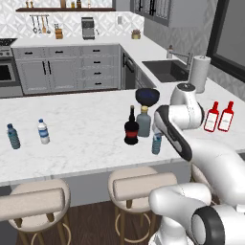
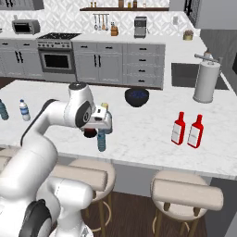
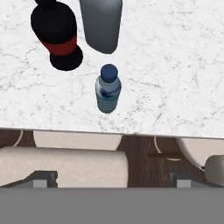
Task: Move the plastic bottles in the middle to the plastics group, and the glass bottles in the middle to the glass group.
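- Hand view is looking straight down on the small blue-capped water bottle (image 3: 107,89), which is standing upright near the counter (image 3: 175,65) edge, above the stools (image 3: 61,164) showing past that edge.
- The gripper (image 3: 109,186) is hanging over the bottle, apart from it, with its finger tips (image 3: 41,179) sitting wide apart at the bottom corners and nothing between them.
- Just beyond the small bottle, the black round-bellied bottle with the red label (image 3: 59,37) and the grey-blue stout bottle (image 3: 101,24) are standing side by side.
- From the left base view, the small bottle (image 1: 156,142) is standing just right of the black bottle (image 1: 131,127), partly behind the arm.
- A dark blue bowl (image 1: 147,96) is sitting behind them.
- Far left, two small water bottles (image 1: 43,131) are standing well apart from the middle.
- Far right, two red bottles with white labels (image 2: 187,129) are standing together, near a paper-towel roll (image 2: 206,82).
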Available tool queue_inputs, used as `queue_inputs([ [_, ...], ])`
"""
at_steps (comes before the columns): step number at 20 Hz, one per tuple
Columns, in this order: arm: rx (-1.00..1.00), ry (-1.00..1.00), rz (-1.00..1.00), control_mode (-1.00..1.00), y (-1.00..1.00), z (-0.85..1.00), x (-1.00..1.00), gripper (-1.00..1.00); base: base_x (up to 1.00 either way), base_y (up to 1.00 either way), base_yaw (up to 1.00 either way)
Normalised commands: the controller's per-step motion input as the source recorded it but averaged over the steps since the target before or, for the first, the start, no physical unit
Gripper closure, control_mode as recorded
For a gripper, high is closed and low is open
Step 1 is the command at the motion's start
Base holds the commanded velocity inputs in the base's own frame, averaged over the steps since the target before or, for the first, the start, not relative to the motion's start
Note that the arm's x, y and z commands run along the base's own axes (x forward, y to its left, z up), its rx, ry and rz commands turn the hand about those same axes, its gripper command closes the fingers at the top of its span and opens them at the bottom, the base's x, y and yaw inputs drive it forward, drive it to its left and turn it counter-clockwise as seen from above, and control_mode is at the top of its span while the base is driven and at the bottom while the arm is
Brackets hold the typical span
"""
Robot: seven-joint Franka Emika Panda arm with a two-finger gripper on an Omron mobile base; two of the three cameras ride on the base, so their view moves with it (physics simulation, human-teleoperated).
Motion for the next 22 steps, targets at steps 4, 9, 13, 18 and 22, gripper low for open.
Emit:
queue_inputs([
  [4, 0.02, 0.0, 0.0, -1.0, 0.0, -0.19, 0.68, -1.0, 0.0, 0.0, 0.0],
  [9, 0.01, 0.0, 0.0, -1.0, 0.0, -0.23, 0.63, -1.0, 0.0, 0.0, 0.0],
  [13, 0.0, 0.0, 0.0, -1.0, 0.01, -0.32, 0.42, -1.0, 0.0, 0.0, 0.0],
  [18, 0.01, 0.0, 0.0, -1.0, 0.01, -0.29, 0.22, -1.0, 0.0, 0.0, 0.0],
  [22, 0.01, 0.0, 0.0, -1.0, 0.0, -0.19, 0.05, -1.0, 0.0, 0.0, 0.0],
])
